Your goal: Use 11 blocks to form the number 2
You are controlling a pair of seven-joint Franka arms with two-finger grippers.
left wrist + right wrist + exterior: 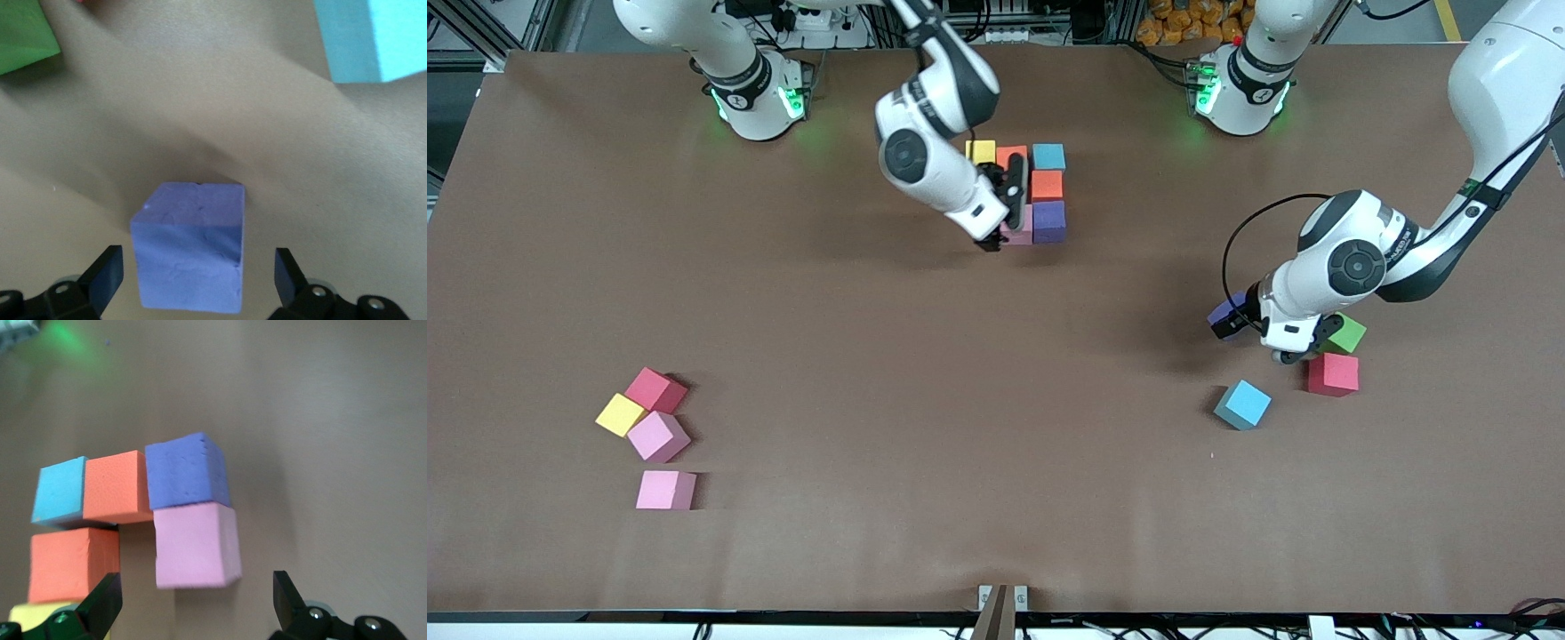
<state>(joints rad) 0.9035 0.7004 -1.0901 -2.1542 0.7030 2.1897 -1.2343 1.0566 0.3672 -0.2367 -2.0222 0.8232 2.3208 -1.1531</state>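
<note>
Six blocks of the number 2 [1024, 188] sit under the open, empty right tool [197, 600]; five remain, the open left tool [199, 270] straddling a loose purple cube [190, 257].

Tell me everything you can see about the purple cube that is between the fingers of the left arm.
The purple cube is a small matte foam block with slightly cracked faces and soft edges. It rests on the brown table toward the left arm's end, beside the green cube and farther from the front camera than the light blue cube. The left end effector is open and straddles it; neither finger visibly touches it.
</note>
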